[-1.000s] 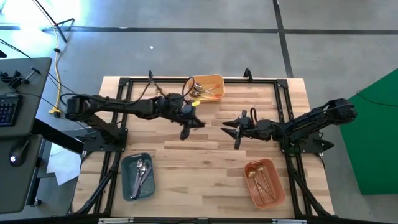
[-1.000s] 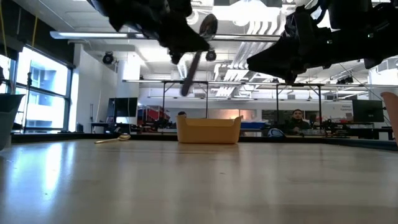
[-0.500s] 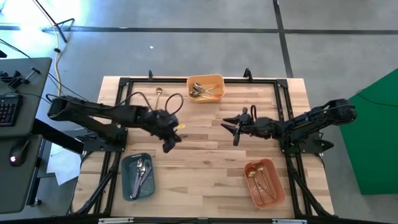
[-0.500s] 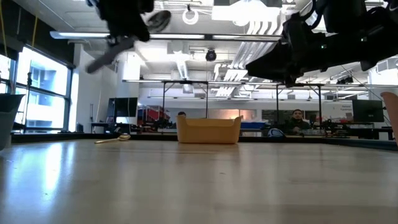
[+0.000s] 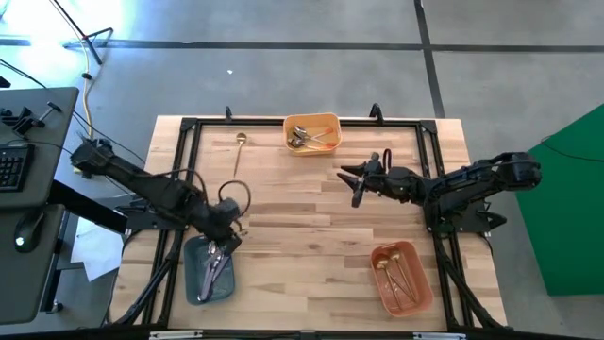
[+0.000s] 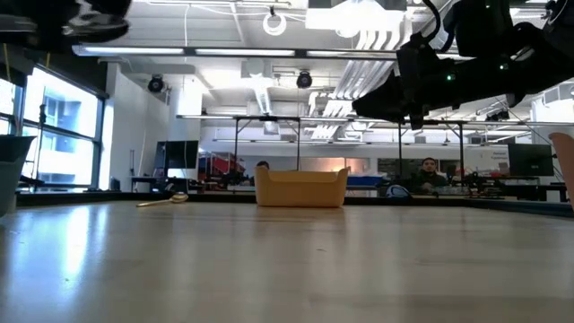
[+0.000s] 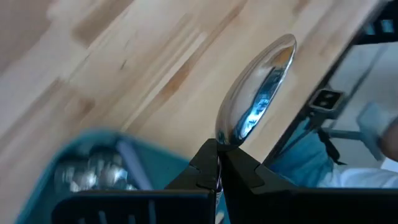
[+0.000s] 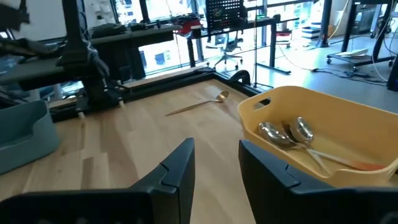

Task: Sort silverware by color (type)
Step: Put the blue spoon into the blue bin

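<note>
My left gripper [image 5: 226,238] hangs over the far end of the teal tray [image 5: 193,274], shut on a spoon whose silver bowl [image 7: 258,93] sticks out past the fingertips; its handle is hidden. Several silver spoons [image 5: 215,264] lie in that tray. My right gripper [image 5: 357,184] hovers open and empty at mid-table, right of centre, facing the yellow tray [image 8: 348,115], which holds a few spoons [image 8: 286,134]. A gold spoon [image 5: 240,149] lies flat on the table at the far left. My left gripper pinches the spoon at its neck [image 7: 225,140], just behind the bowl, between the two fingertips. The bowl points on past the fingers. The spoon is lifted clear, above the table and the teal tray's edge [image 7: 93,140].
An orange tray [image 5: 415,293] with gold spoons sits at the near right. The yellow tray [image 5: 330,123] stands at the far edge, centre. Black frame rails [image 5: 189,127] run round the table. Bare wood lies between the trays.
My left gripper has carried the spoon from beside the yellow tray toward the table's near left, to above the teal tray, rolling its wrist on the way and staying shut. My right gripper has swung a little toward the far edge.
</note>
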